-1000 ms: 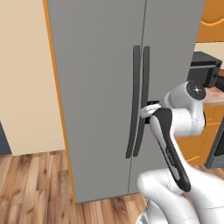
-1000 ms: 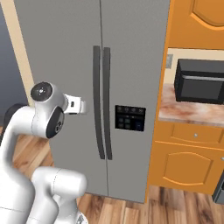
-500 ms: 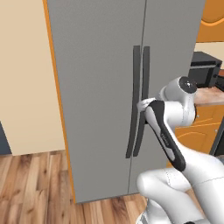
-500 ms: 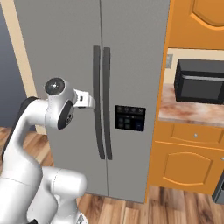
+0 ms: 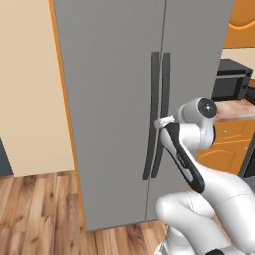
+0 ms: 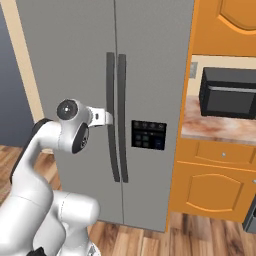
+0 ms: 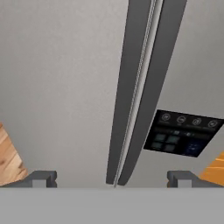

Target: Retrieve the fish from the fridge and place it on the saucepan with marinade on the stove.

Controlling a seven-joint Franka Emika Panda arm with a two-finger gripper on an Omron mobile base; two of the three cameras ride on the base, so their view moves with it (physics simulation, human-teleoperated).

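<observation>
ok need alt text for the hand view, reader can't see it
Close view of the closed grey fridge, its two dark vertical bar handles running side by side up the middle. The open gripper faces their lower ends, and a dark control panel sits on the right door.

White arm bent at elbow, forearm raised, wrist level; gripper [image 7: 112,177] pointing forward, fingers [image 7: 41,177] spread wide, holding nothing.
</observation>
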